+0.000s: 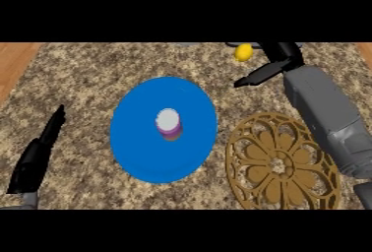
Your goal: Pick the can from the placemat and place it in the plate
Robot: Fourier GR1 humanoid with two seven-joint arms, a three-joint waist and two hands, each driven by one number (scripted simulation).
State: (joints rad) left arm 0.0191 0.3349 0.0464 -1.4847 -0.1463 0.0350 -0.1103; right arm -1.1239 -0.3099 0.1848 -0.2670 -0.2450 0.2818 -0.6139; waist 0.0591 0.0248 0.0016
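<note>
A small can with a pale top and purple side stands upright near the middle of the blue plate. The tan cut-out placemat lies to the right of the plate with nothing on it. My right hand is up at the back right, beyond the placemat and clear of the can, with straight fingers pointing left and nothing in them. Edge-on at the left edge, my left hand rests open with its fingers up.
A yellow lemon-like object lies at the back of the granite counter, just left of my right hand. Wooden surface shows at the top corners.
</note>
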